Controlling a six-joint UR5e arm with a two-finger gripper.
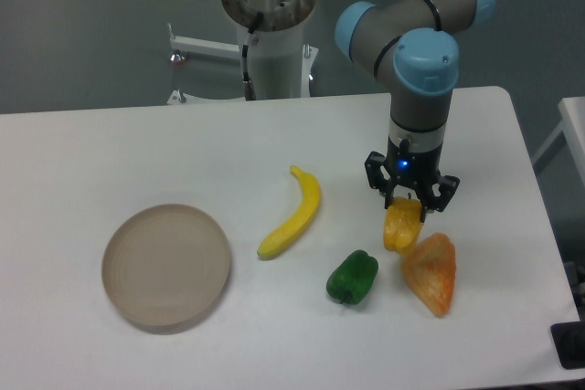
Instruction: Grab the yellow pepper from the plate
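Gripper closed on the pepper at right, well apart from the bare plate at left; hold looks shallow; it might slip onto the wedge just beside

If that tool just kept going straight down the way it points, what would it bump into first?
The tool points down and already grips the yellow pepper. That pepper would probably press into the white table first, beside the orange wedge; its height is unclear.
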